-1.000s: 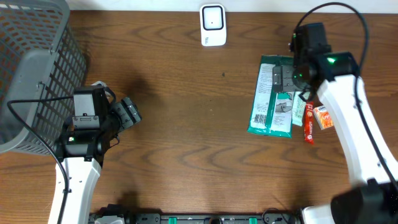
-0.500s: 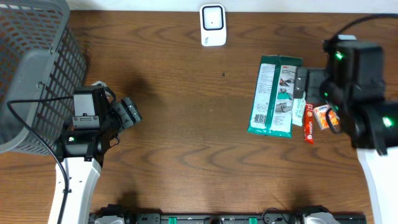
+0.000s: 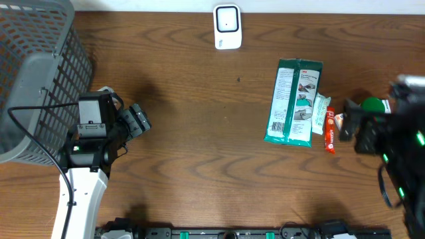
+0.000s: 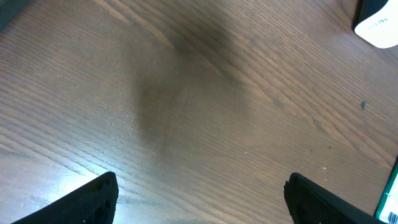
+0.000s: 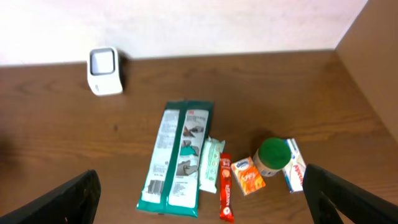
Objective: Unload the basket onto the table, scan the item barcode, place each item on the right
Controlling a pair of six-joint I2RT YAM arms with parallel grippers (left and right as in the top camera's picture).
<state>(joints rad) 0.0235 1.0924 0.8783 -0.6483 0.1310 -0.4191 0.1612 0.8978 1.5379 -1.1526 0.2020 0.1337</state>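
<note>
Several items lie at the right of the table: a large green-and-white packet (image 3: 294, 103) (image 5: 177, 158) with a printed barcode, a pale green sachet (image 5: 212, 165), a red stick (image 5: 226, 186), an orange pack (image 5: 248, 176), a green-lidded jar (image 5: 271, 157) and a white box (image 5: 294, 165). A white scanner (image 3: 226, 26) (image 5: 104, 71) stands at the far edge. My right gripper (image 3: 350, 126) (image 5: 202, 186) hangs open high above the items, holding nothing. Far to the left, my left gripper (image 3: 136, 121) (image 4: 202, 193) is open over bare wood.
A grey plastic basket (image 3: 33, 73) fills the far left corner beside the left arm. Bare wood lies between the arms. The table's right edge (image 5: 367, 99) runs close past the jar and box.
The right arm has swung from over the green packet out to the right and nearer the front edge, uncovering the items. The left arm has not moved.
</note>
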